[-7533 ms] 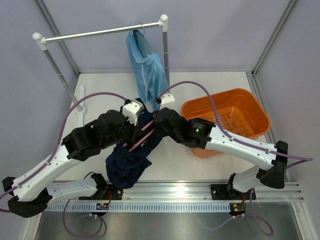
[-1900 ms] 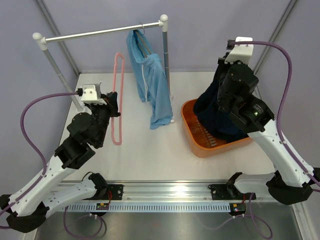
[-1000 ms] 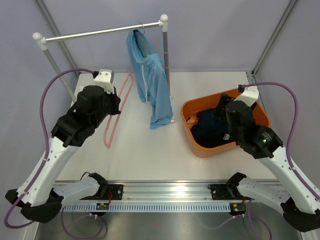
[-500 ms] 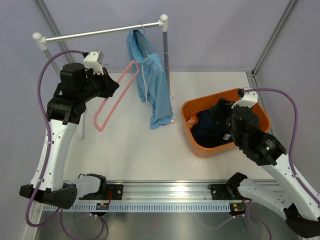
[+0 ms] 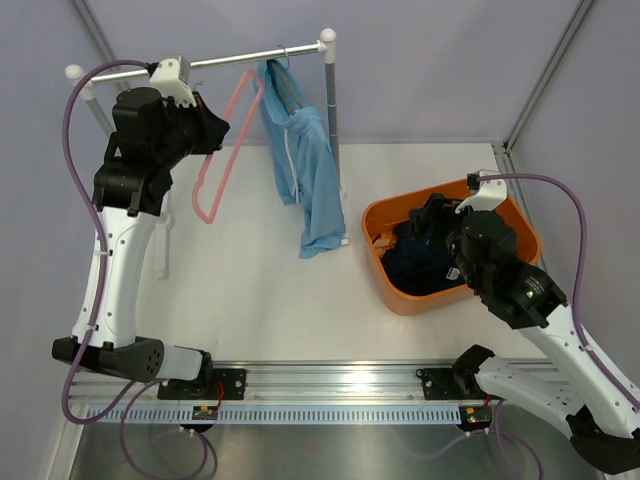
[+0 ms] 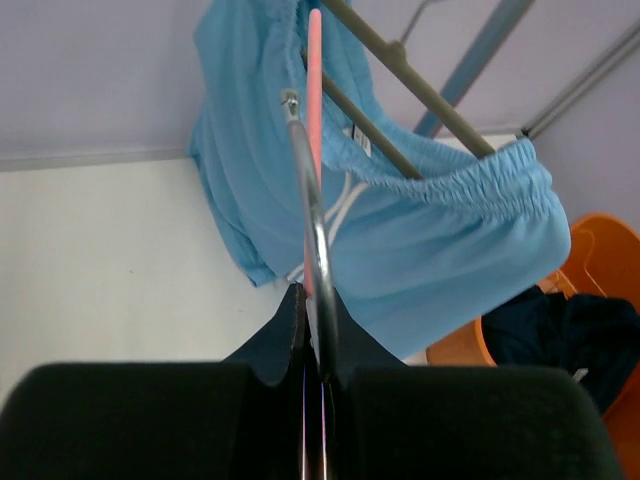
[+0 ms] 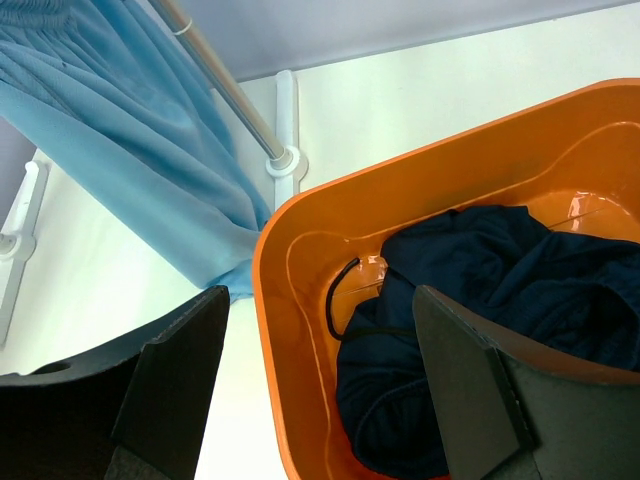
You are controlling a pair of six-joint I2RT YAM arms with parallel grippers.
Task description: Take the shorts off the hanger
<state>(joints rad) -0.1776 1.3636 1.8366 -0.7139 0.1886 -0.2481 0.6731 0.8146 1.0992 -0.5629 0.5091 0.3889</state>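
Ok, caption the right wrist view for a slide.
Open right pincer over orange tub holding navy shorts; sky-blue shorts hang beside.

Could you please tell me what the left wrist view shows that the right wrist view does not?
Only the left wrist view: the left gripper shut on the thin pink hanger, and the grey hanger holding up the light sky-blue cloth shorts. Only the right wrist view: the open right gripper over the orange plastic tub, the rack's metal upright pole, and a black drawstring loop in the tub. Both: the sky-blue shorts, the tub, and the dark navy cloth shorts lying in it.
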